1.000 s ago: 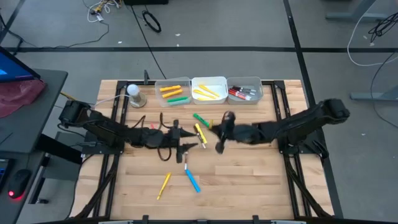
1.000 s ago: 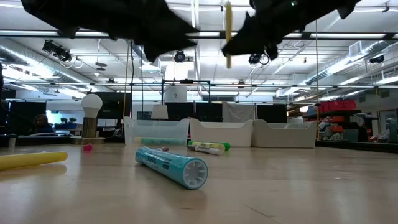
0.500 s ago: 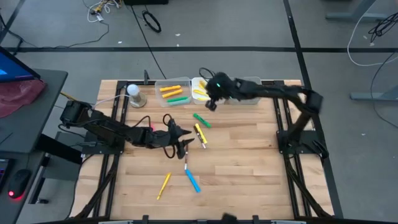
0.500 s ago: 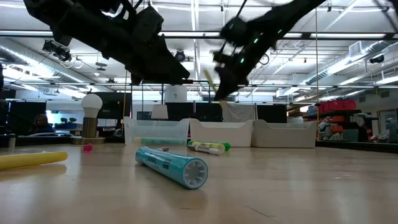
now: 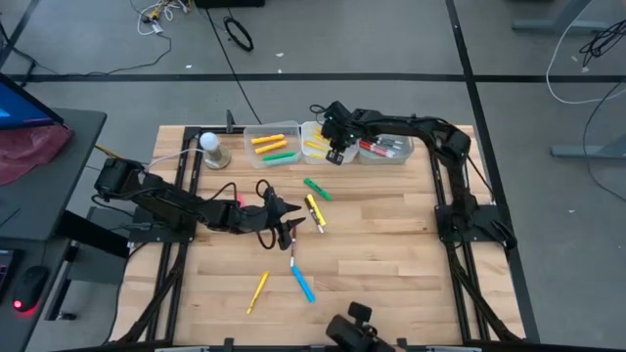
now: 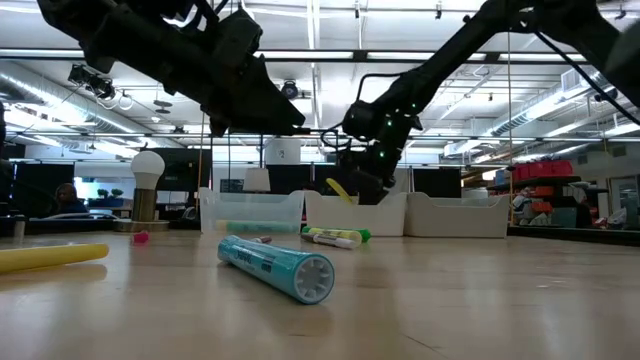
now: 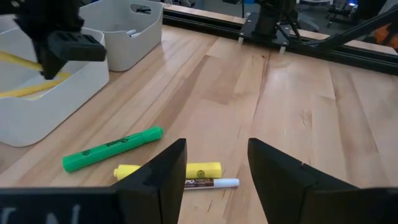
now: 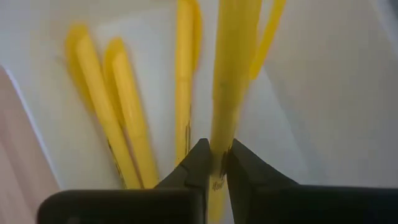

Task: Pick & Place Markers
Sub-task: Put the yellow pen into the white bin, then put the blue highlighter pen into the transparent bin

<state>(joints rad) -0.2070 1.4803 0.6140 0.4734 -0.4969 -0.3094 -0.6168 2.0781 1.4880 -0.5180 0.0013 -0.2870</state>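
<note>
Now the right gripper point(image 5: 335, 149), which hung mid-table a second ago, reaches into the white middle bin point(image 5: 346, 126), fingers still pinching a thin yellow marker point(image 8: 231, 81). Release looks imminent; the left gripper point(image 7: 214, 163) waits open over the wooden table point(image 5: 391, 244).

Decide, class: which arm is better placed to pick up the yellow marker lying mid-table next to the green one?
Left. The left gripper hangs open right beside the yellow marker and green marker, while the right gripper is at the middle bin, shut on another yellow marker.
</note>
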